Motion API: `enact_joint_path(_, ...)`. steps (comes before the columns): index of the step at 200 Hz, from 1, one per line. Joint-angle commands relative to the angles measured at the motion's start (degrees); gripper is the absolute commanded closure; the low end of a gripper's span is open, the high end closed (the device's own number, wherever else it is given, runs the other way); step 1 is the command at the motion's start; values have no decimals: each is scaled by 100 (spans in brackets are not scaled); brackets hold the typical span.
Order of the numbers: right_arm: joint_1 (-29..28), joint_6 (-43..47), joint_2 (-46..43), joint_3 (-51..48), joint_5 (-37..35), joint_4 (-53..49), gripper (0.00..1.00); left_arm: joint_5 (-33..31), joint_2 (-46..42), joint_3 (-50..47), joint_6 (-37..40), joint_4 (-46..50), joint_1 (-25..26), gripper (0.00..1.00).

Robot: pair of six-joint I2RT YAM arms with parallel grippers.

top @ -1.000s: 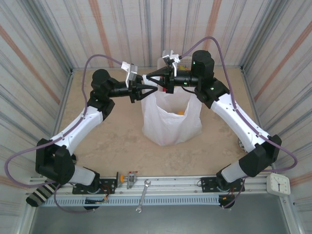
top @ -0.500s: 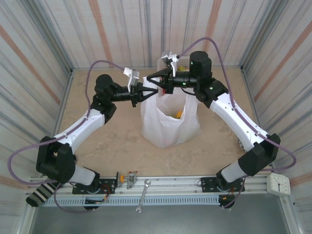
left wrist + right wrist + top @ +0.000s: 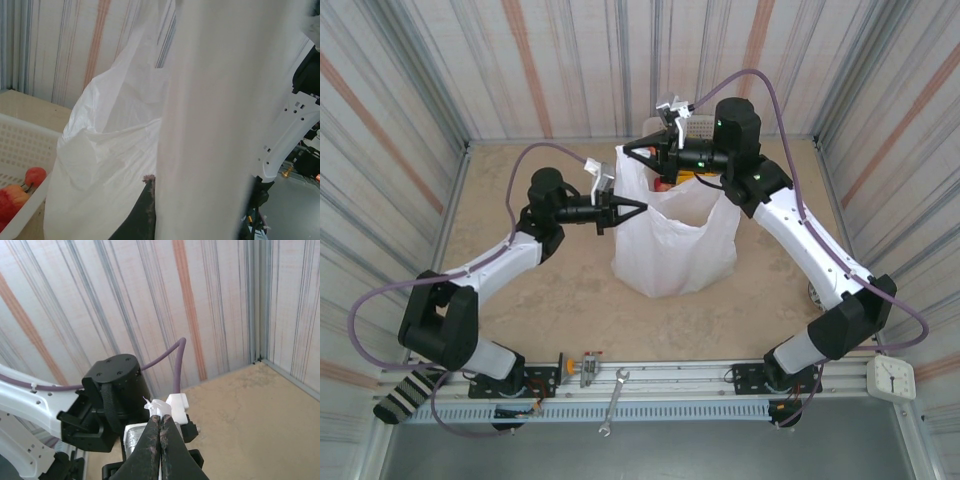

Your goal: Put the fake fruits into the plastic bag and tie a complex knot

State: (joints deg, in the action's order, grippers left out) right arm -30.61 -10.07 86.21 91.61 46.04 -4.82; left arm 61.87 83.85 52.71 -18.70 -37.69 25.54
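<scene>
A silver wrench (image 3: 613,400) lies slantwise at the bottom centre of the overhead view, crossing the near edge of a metal rail (image 3: 670,372) that spans the frame. A small white clock (image 3: 891,377) sits at the lower right and a black-and-white striped cloth (image 3: 400,397) at the lower left. The sandy tabletop (image 3: 520,300) is boxed in by corrugated walls (image 3: 410,90) striped grey and orange. In the left wrist view, a white lattice basket (image 3: 20,150) occupies the lower left corner
</scene>
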Motion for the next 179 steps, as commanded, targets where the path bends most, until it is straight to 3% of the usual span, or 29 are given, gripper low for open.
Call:
enact_joint_path(1, 55, -99, -144, 220, -93, 335, 100, 145, 148, -229, -112, -373, 48, 94)
enact_joint_path(20, 103, -92, -158, 272, -117, 212, 93, 148, 135, -218, -152, -444, 48, 99)
enact_joint_path(49, 297, -158, -315, 449, 48, -2, 64, 138, 85, -131, 29, -154, 48, 100)
enact_joint_path(78, 693, -182, -632, 778, 360, -445, 47, 98, 78, -129, -6, -177, 28, 100)
enact_joint_path(104, 1314, -20, -1256, 364, 435, -643, 32, 50, 84, -135, -75, -268, 6, 100)
enact_joint_path(138, 2517, 118, -2198, -963, 768, -517, 0, 68, 77, -123, -103, -261, -15, 100)
enact_joint_path(179, 3846, -73, -2913, -2441, 1473, 4, 1, 80, 52, -86, -61, -145, -23, 100)
